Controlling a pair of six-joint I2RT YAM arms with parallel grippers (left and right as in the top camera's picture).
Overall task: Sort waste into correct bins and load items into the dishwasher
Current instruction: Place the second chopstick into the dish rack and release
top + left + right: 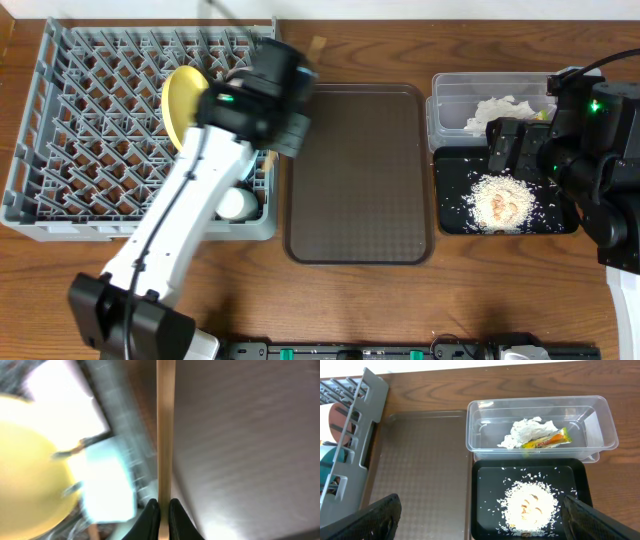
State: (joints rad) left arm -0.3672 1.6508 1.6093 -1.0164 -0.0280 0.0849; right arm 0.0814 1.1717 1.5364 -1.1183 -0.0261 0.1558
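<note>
Closest in, the left gripper (164, 510) pinches a wooden chopstick (166, 425) at the dish rack's (90, 120) 3 o'clock edge. Far over at 3 o'clock, the clear tub (607, 430) holds tissue (527, 432) and a wrapper (547, 440). The black tray (485, 500) at its 6 o'clock carries rice crumbs (530, 505). A yellow plate (182, 100) stands in the rack. The right gripper (482, 527), spread wide, hovers over the black tray. A brown serving tray (360, 170) lies between.

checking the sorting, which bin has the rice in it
The shallow black tray, with the rice heaped in it; the clear tub beside it holds tissue and a wrapper.
</note>
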